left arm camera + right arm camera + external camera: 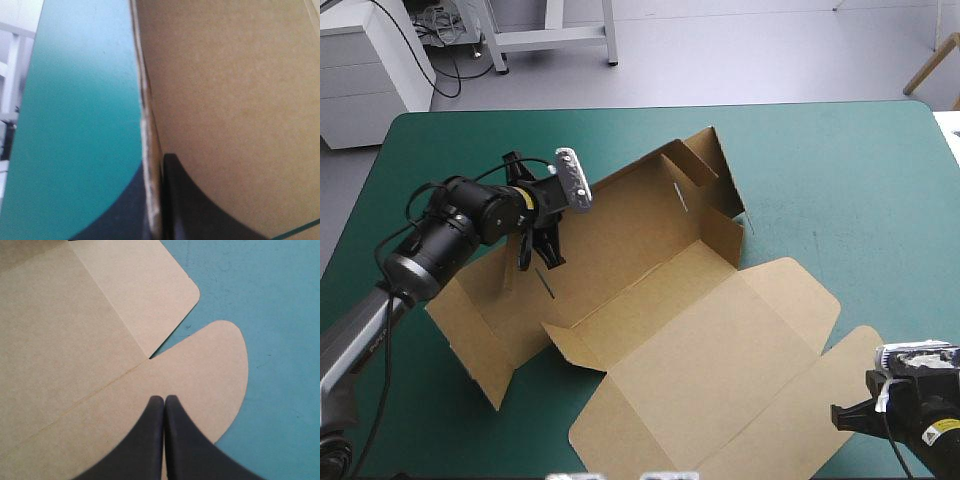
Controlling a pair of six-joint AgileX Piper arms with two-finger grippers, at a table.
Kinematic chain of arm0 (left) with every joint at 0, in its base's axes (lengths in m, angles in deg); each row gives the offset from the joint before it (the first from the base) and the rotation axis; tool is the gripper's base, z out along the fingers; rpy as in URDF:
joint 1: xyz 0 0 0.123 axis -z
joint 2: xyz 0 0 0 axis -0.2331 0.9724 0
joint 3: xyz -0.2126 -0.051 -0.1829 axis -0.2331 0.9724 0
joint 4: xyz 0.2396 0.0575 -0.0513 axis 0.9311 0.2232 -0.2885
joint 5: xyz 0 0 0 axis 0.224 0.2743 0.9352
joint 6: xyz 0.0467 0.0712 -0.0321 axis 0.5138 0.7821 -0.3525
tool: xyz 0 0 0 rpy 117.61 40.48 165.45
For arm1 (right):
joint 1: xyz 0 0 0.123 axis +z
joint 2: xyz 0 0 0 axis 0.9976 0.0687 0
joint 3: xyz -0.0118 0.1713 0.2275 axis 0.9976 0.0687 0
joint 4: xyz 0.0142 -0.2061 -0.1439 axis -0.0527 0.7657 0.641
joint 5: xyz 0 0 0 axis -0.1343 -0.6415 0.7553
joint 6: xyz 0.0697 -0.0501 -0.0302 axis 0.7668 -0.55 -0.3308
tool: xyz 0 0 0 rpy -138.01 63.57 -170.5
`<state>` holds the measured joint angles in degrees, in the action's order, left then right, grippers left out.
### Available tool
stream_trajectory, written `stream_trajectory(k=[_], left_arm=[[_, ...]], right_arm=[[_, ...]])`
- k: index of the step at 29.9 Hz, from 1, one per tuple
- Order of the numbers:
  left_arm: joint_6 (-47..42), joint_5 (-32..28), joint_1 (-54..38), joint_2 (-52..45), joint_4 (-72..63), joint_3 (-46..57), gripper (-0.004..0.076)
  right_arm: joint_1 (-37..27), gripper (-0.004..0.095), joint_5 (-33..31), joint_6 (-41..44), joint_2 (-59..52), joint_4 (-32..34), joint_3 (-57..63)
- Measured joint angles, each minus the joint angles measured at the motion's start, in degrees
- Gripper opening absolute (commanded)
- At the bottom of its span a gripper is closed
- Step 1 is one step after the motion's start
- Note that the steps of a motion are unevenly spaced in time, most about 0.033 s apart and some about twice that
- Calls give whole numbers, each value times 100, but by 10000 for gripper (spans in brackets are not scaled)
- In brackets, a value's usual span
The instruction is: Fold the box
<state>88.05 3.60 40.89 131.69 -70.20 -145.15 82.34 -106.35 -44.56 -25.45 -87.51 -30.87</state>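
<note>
**Left gripper clamps a raised wall; right gripper closed over the lid flap**

The brown box [655, 225] lies opened out across the middle of the teal-green table [840, 170], its lid [720, 370] flat toward the near edge. The left gripper [540, 258] pinches an upright wall's edge [149, 125] near the box's left end, with the board between its black fingers. The right gripper [164, 398] has its fingers meeting tip to tip over the lid's rounded flap [215, 370].

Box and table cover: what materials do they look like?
Box: brown paperboard, matte and uncoated; creases fold sharply, and the cut edge in the left wrist view looks rough and layered, possibly corrugated. Teal-green cover: smooth, low sheen, with faint scuff marks; probably a vinyl or rubber mat, but that is a guess.
</note>
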Motion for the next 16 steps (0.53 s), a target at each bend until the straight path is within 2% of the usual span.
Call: stream_trajectory(k=[9, 16], left_arm=[[36, -917, 1374, 156, 1354, -6, -10], [135, -1495, 2228, 200, 1861, -6, -10]], right_arm=[[0, -20, 0, 0, 0, 0, 0], [0, -19, 0, 0, 0, 0, 0]])
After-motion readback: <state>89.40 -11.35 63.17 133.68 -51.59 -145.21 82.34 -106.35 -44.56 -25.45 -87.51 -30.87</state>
